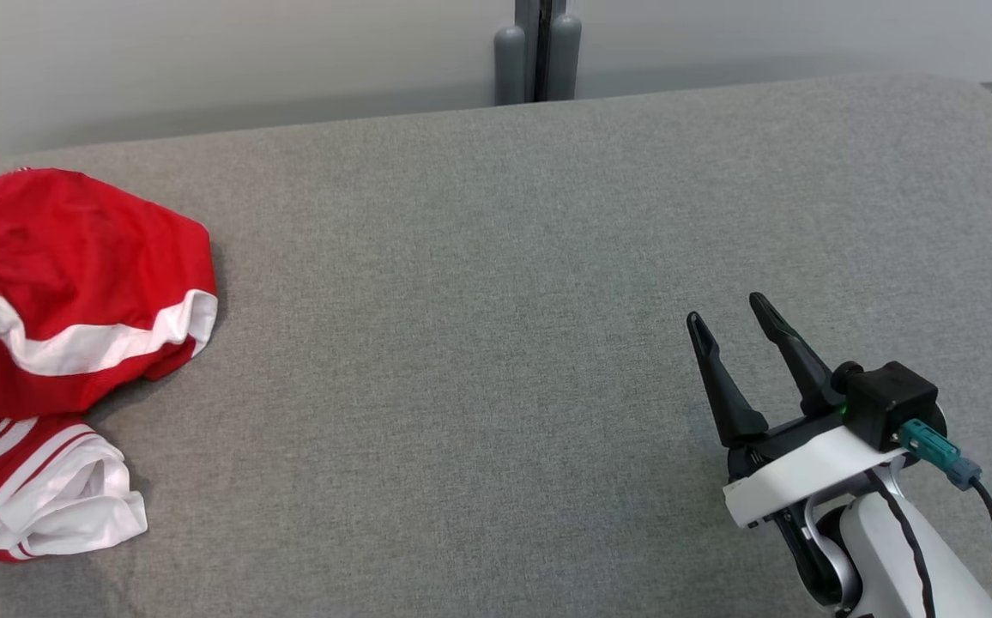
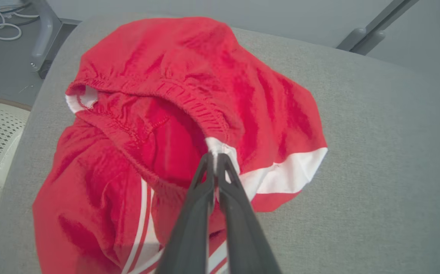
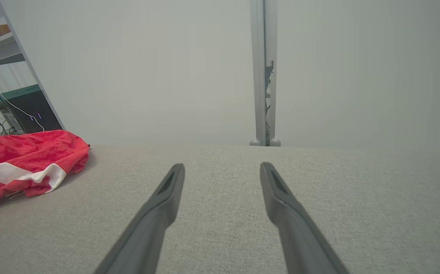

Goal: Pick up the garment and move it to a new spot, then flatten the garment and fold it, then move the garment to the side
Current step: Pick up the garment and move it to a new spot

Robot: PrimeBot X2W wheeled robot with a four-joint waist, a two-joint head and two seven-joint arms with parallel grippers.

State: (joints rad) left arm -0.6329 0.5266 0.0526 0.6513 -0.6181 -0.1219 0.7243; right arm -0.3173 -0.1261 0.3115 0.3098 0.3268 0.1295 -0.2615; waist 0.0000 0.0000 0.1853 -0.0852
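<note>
My left hand [image 2: 217, 159] pinches a thin white edge of the crumpled red, white-striped fabric garment [image 2: 189, 95]; so shallow a bite could slip on lifting. Meanwhile my right hand [image 1: 726, 309] stands open.

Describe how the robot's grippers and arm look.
Right gripper: two long, tapering dark fingers on a white bracket, a black cube-shaped camera with a teal connector and black cable; pale forearm. Left gripper: the same dark, tapered fingers.
</note>
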